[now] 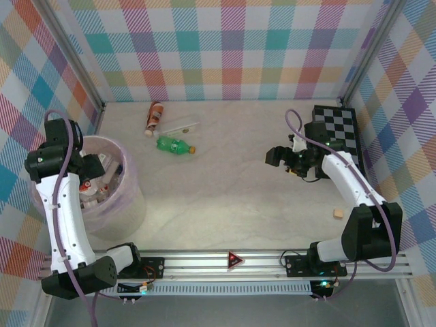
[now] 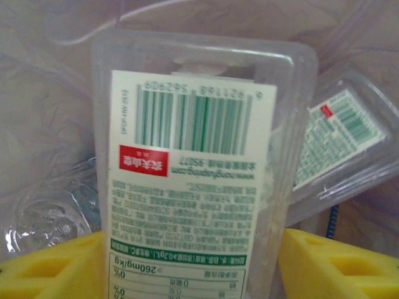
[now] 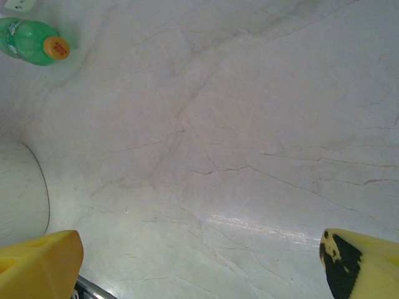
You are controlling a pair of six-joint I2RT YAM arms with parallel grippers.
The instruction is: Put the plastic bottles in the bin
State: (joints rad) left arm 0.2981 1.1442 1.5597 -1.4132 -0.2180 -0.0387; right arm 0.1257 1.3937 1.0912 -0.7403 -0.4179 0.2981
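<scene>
Jaws of the left gripper (image 2: 190,246) stand on either side of a clear bottle (image 2: 187,156), the yellow fingers (image 2: 56,268) right at its flanks. Whether they press it or have let go cannot be told. This gripper hangs inside the bin (image 1: 128,203), which sits at the table's left edge against the side wall. The bottle between the fingers runs lengthwise up the left wrist view. Its squared end is at the top, and its white label with green barcode reads upside down. Below it in the bin lie more plastic bottles: a crumpled clear one (image 2: 43,218) to the left and a labelled one (image 2: 346,134) tilted to the right. From above, red caps show among them.

Right of the bin, near the back wall, three bottles lie flat on the table (image 1: 231,197). A brown-orange labelled one (image 1: 154,117) lies roughly far to near. A clear one (image 1: 180,127) just beside it is hard to make out. A green one (image 1: 172,144) lies roughly left to right, with its orange cap at the right end.

Wide bare tabletop runs from there to the right gripper (image 1: 281,159). Its jaws are spread wide with nothing between them, over bare surface. Behind it, by the right wall, lies a checkerboard (image 1: 338,129). A small wooden block (image 1: 337,213) sits near the right arm.
</scene>
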